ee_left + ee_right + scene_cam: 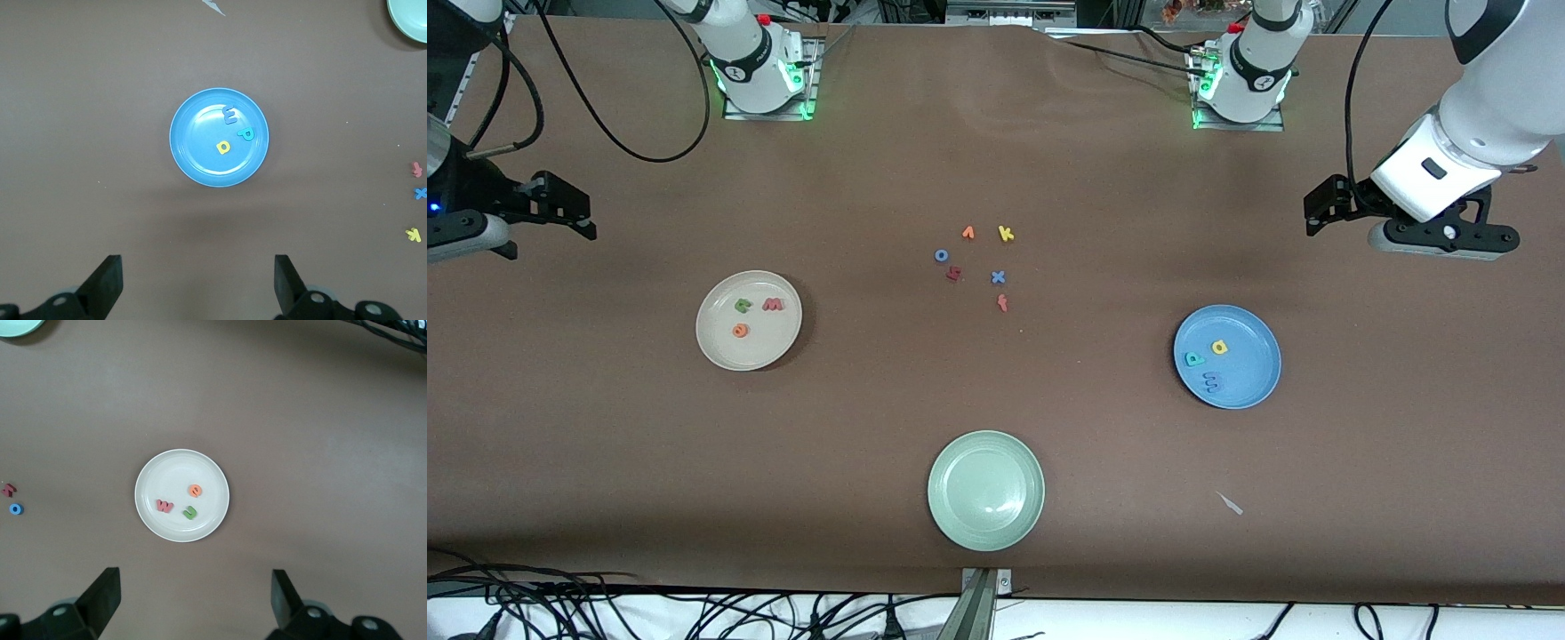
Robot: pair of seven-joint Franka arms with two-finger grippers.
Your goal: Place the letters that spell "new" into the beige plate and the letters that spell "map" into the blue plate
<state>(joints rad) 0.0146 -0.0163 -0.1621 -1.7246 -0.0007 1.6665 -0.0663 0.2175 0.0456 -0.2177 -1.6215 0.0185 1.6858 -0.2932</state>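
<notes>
The beige plate (769,342) lies toward the right arm's end of the table and holds the green n (743,306), the red w (773,305) and the orange e (739,331). Toward the left arm's end, the blue plate (1249,356) holds the yellow a (1218,348), the teal p (1194,359) and the blue m (1213,382). My left gripper (198,280) hangs open and empty above the table near the blue plate (200,147). My right gripper (196,597) hangs open and empty near the beige plate (167,477). Both arms wait at the table's ends.
A pale green plate (985,489) sits near the front edge. In the middle lie loose letters: a yellow k (1006,234), a blue o (941,255), a blue x (998,277), a red f (1003,303) and others. A small scrap (1232,504) lies nearer the camera than the blue plate.
</notes>
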